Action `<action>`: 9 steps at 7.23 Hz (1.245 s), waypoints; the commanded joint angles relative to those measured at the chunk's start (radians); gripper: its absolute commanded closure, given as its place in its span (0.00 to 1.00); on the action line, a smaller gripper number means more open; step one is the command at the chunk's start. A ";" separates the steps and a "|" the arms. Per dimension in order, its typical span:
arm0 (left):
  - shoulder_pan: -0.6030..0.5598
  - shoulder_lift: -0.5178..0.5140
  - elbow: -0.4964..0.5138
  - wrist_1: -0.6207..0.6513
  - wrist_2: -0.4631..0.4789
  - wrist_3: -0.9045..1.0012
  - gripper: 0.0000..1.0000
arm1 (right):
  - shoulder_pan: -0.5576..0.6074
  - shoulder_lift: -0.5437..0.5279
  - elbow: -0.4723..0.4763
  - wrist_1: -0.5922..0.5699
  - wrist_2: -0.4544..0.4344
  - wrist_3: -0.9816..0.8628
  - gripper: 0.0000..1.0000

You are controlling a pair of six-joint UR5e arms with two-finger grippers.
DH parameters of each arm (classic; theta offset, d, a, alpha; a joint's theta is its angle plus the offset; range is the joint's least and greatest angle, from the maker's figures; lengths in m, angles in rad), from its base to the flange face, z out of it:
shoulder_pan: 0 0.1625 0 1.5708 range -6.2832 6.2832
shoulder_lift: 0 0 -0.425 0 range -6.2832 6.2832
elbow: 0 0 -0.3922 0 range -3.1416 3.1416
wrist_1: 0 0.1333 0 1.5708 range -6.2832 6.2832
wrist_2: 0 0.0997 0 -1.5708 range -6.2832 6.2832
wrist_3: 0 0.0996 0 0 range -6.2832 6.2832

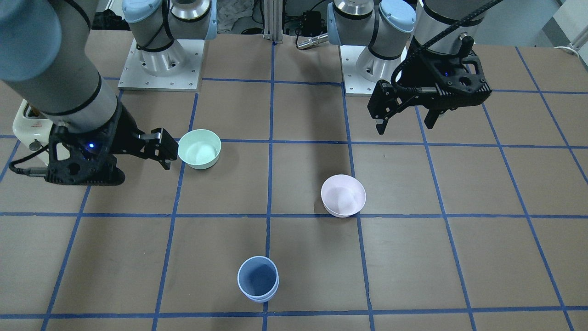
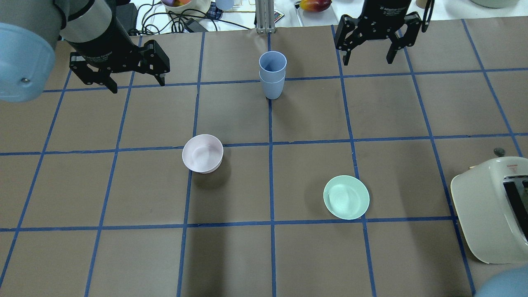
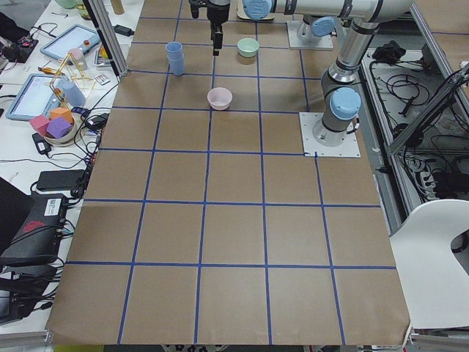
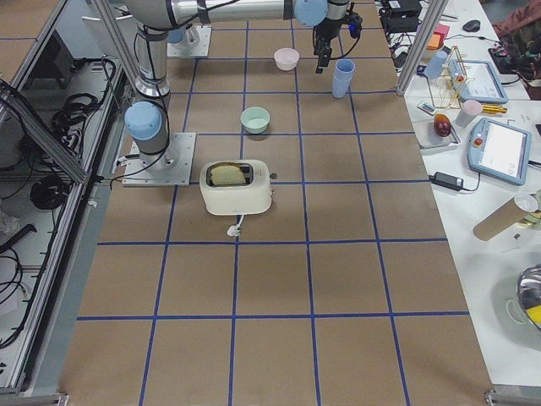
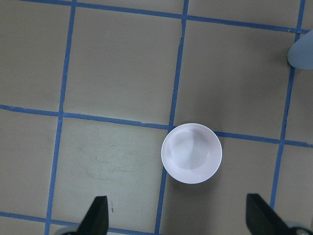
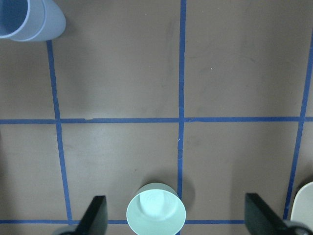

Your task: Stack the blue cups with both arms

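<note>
The two blue cups (image 2: 272, 76) stand nested, one inside the other, upright on the centre grid line at the far side of the table. The stack also shows in the front-facing view (image 1: 257, 279), at the left wrist view's right edge (image 5: 301, 49) and in the right wrist view's top left corner (image 6: 29, 19). My left gripper (image 2: 137, 84) is open and empty, raised to the left of the stack; it also shows in the front-facing view (image 1: 406, 125). My right gripper (image 2: 367, 61) is open and empty, raised to the right of the stack.
A pale pink bowl (image 2: 202, 153) sits left of centre, below my left gripper (image 5: 176, 210). A mint-green bowl (image 2: 346, 197) sits right of centre, below my right gripper (image 6: 176, 210). A cream toaster (image 2: 491, 206) stands at the right edge. Clutter lies beyond the far edge.
</note>
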 commanded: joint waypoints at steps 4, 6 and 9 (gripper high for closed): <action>0.000 0.002 0.000 -0.002 0.000 0.000 0.00 | -0.006 -0.183 0.209 -0.015 0.011 0.012 0.00; 0.000 0.002 0.000 -0.002 0.000 0.000 0.00 | -0.006 -0.192 0.215 -0.015 0.013 0.011 0.00; 0.000 0.002 0.000 -0.002 0.000 0.000 0.00 | -0.006 -0.192 0.217 -0.012 -0.004 0.014 0.00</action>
